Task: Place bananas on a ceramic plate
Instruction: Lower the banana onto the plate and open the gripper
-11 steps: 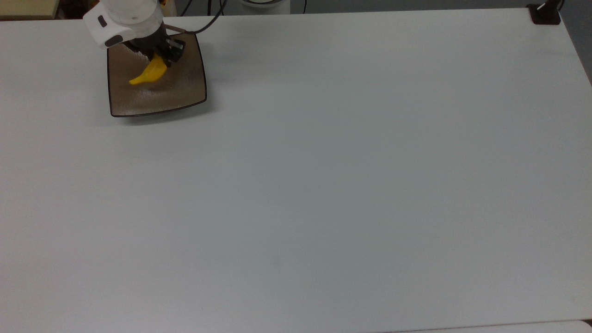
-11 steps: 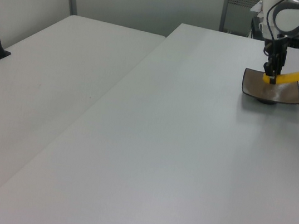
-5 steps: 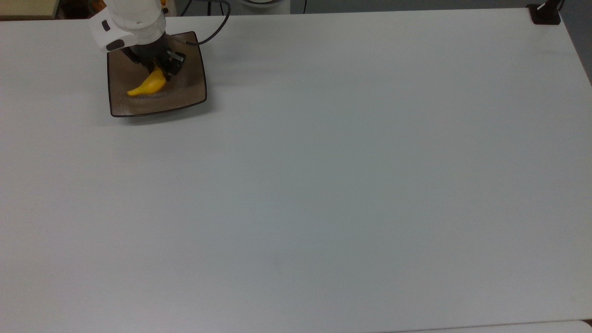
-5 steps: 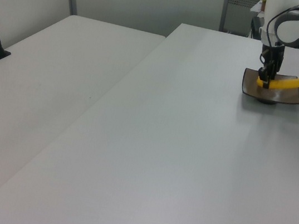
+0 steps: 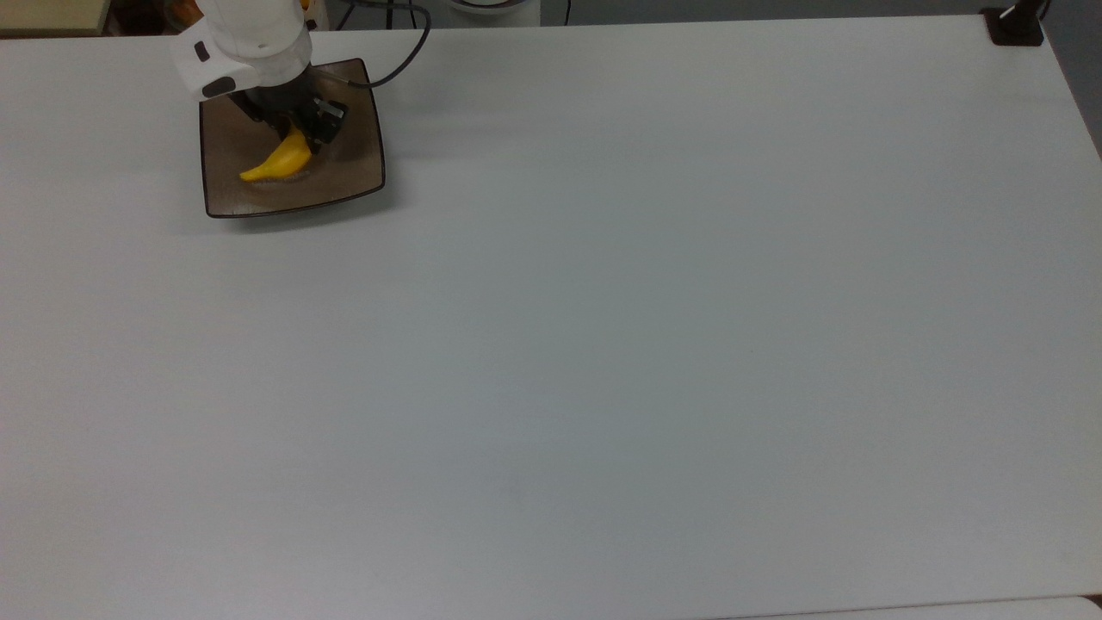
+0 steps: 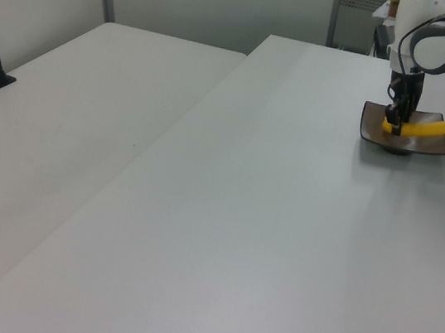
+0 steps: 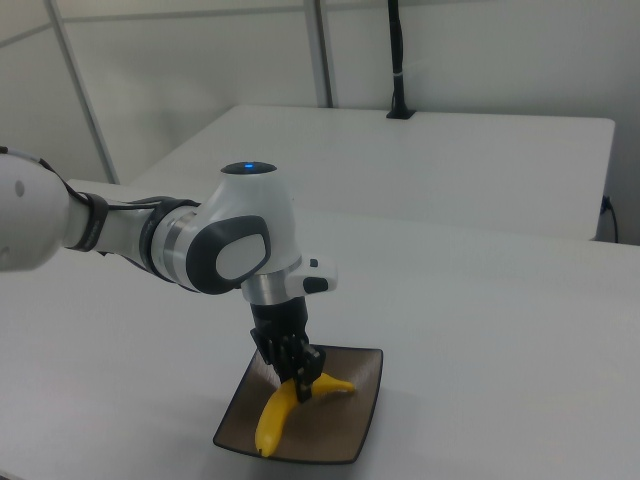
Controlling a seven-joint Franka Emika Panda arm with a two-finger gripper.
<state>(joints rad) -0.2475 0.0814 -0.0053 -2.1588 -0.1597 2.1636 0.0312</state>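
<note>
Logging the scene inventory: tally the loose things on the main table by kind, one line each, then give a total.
Banana: 1, yellow, gripped by the gripper over the plate.
Plate: 1, square, brown.
Total: 2

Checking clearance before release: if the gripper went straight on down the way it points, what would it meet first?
The gripper, shut on the bright yellow curved banana, points down at the square glossy brown plate. It would likely press the banana onto that plate first; any remaining gap is unclear.
</note>
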